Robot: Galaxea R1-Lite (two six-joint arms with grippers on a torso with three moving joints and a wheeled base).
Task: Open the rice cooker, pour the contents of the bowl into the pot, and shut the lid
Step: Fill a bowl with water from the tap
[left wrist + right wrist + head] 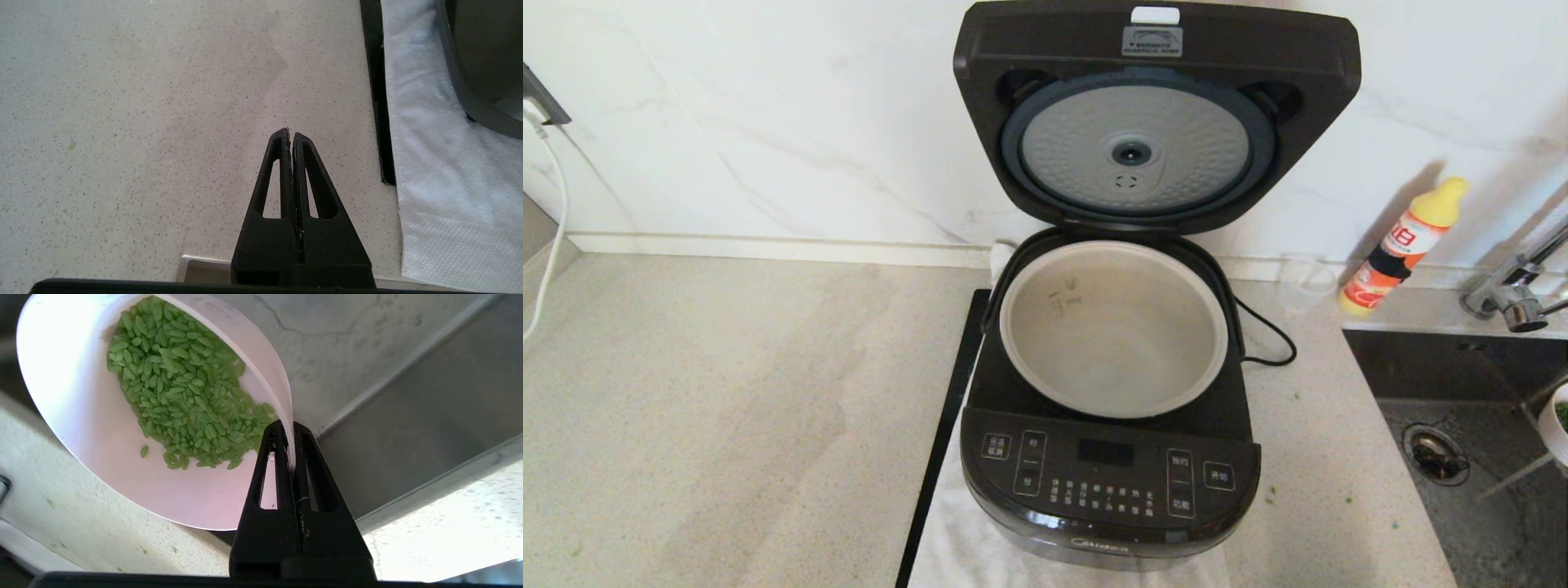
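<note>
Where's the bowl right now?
The bowl of green grains hangs over the sink, at the head view's right edge, pinched at its rim by the right gripper.

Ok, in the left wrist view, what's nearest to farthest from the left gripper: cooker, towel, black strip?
1. The black strip, on the counter nearest the left gripper.
2. The towel, just past the strip.
3. The cooker, sitting on the towel, farthest.

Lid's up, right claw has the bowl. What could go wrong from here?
1. The right claw pinches only the thin rim of the bowl; it may slip or swing.
2. The bowl is over the sink, apart from the pot; its green grains may spill on the way.
3. The upright lid could be knocked during pouring.
</note>
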